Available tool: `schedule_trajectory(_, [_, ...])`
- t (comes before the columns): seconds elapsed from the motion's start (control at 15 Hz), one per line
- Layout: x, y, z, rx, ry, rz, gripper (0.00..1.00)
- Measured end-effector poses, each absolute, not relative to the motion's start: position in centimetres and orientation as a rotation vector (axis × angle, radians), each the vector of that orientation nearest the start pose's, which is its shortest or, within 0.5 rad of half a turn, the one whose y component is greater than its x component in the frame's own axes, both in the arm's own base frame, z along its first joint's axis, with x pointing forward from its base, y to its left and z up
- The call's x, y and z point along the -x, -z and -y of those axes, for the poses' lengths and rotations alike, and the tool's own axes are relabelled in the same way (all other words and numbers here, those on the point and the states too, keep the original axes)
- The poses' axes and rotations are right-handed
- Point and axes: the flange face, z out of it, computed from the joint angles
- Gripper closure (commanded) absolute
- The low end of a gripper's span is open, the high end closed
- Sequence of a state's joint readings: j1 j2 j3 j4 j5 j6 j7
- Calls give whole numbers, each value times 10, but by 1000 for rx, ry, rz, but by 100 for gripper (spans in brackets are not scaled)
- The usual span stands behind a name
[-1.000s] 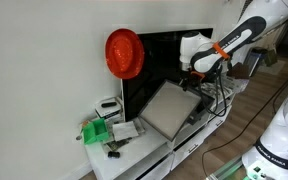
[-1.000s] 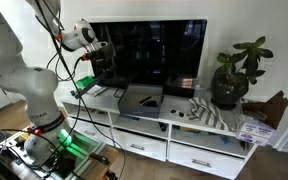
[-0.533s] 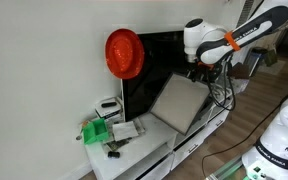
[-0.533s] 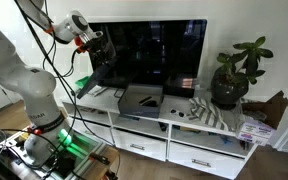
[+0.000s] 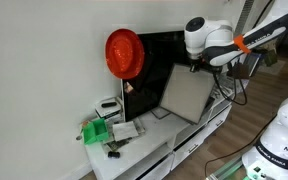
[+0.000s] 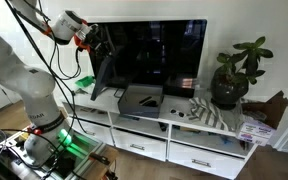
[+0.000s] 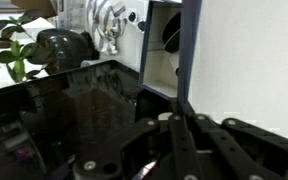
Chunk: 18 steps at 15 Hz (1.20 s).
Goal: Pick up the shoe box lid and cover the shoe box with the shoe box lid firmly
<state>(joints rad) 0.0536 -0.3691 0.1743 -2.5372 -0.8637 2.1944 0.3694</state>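
Shoe box lid [image 5: 184,95]: hung steeply tilted at frame centre, gripper [image 5: 194,67] fingers clamped on its upper edge; shoe box [image 6: 142,97] sat lower centre on the white cabinet [image 6: 134,140]; lid wanted levelling, squaring over the box, then even downward pressure.
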Motion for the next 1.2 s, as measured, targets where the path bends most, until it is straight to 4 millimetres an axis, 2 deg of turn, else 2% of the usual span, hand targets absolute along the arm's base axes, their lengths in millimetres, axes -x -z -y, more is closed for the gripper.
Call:
schedule_trajectory(0.27, [-404, -423, -73, -2266, -323, -462, 96])
schedule_trajectory(0.67, [-400, -424, -71, -2212, -295, -465, 99])
schedule_trajectory(1.0, [-396, -461, -74, -1961, -225, -407, 99])
schedule_trajectory(1.2, [-393, -471, -76, -1802, -204, -388, 99])
